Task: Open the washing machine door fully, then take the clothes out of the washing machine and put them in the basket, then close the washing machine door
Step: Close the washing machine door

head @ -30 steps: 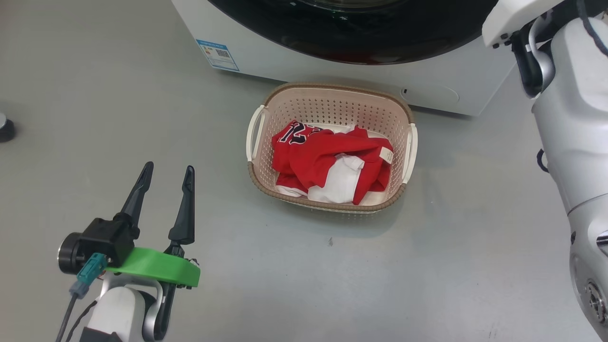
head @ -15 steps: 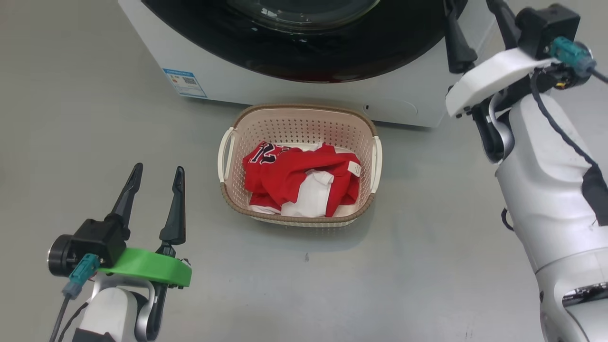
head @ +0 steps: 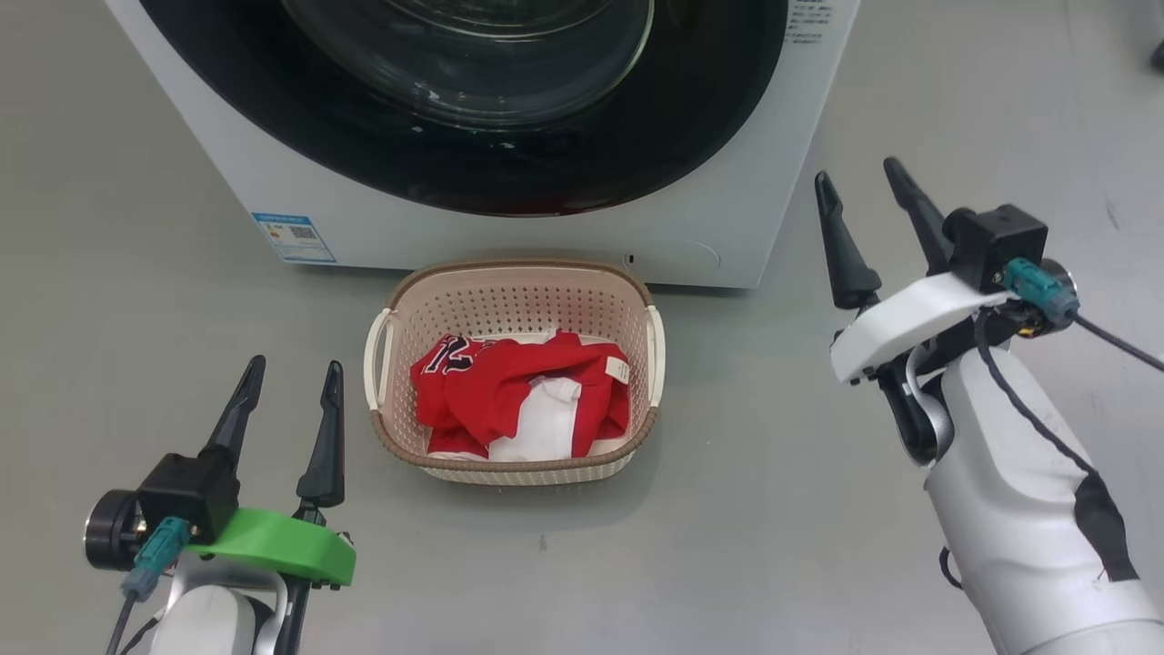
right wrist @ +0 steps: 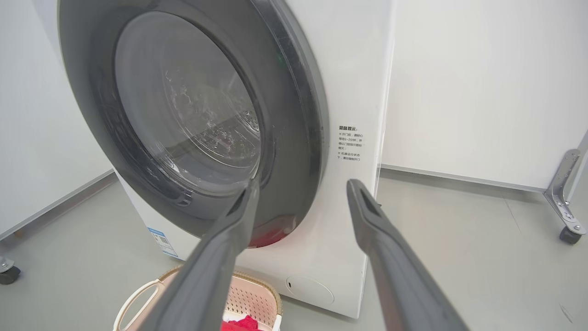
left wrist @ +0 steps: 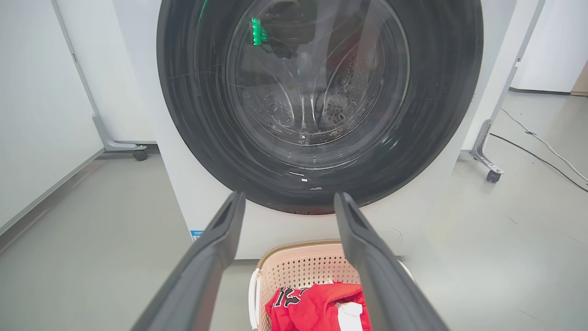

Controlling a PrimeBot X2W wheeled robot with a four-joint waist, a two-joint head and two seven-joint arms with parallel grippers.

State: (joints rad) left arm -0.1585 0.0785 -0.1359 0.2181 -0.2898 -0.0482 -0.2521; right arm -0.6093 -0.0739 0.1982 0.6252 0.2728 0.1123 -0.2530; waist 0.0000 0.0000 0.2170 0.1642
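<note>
Clothes point(head: 518, 405) lay bunched in the basket point(head: 514, 269), right of the left tool point(head: 296, 364) and left of the right tool point(head: 856, 170), both spread wide and empty, with the washing machine door point(head: 718, 91) shut beyond their tips.

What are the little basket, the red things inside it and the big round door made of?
The basket looks like matte cream moulded plastic, with punched holes and a brown rim imitating weave. The clothes look like thin soft fabric: they crumple and fold. The washing machine door seems glossy black plastic around a clear bowl, probably glass, judging by its reflections.
</note>
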